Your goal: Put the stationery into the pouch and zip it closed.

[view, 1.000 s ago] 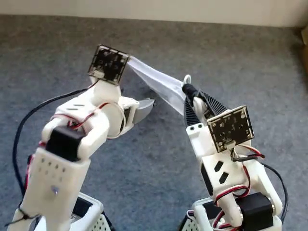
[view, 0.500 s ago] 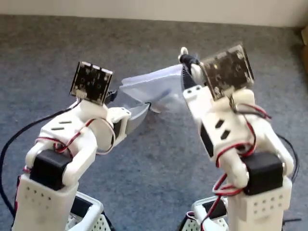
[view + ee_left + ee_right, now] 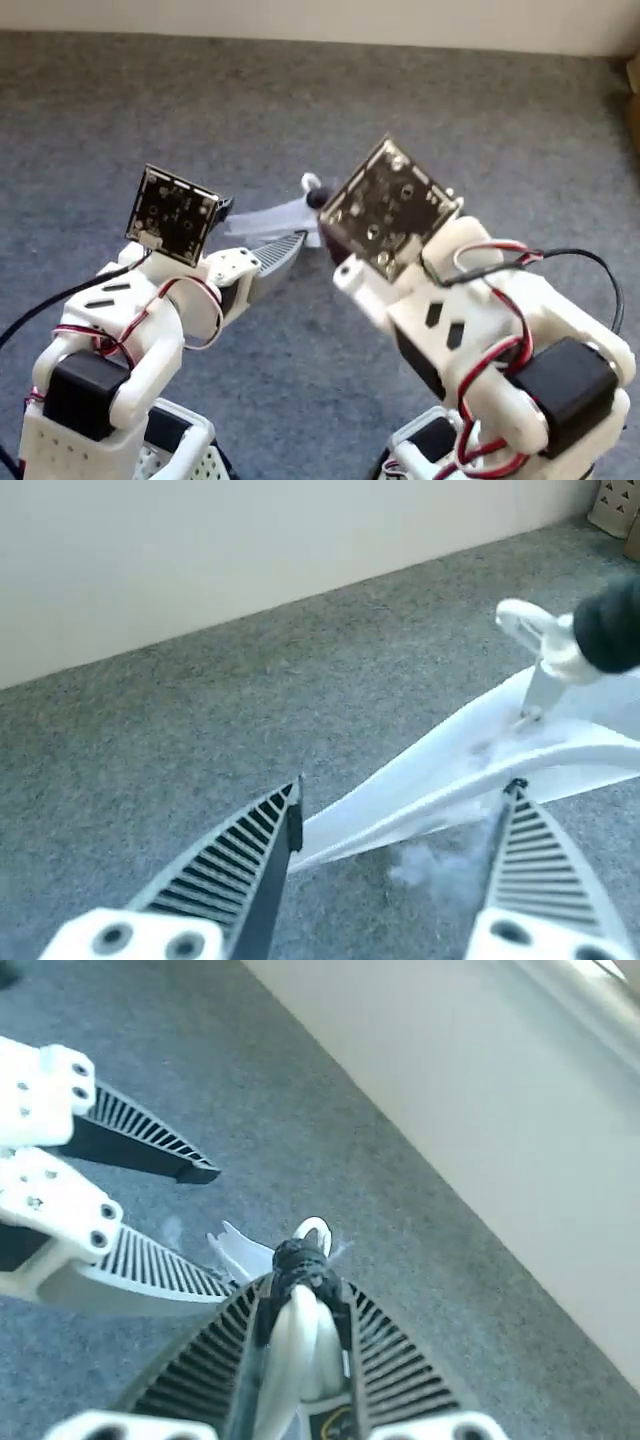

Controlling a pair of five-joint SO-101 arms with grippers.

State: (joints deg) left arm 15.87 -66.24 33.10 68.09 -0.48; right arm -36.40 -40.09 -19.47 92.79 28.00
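Grey carpeted table [image 3: 480, 120] underneath. Aloft, the right pincer [image 3: 300, 1285] pinched the translucent white plastic pouch [image 3: 440, 780] at its zip-pull end. Long axis ran toward the left pincer [image 3: 405, 788], spread wide; pouch tail lay between its jaws, apparently ungripped.

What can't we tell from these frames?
- Pouch contents: left wrist view, walls blurred, far end cut by edge.
- Whether it is zipped: high view, zip too small to make out.
- Left pincer touching pouch or not: left wrist view, blurred.
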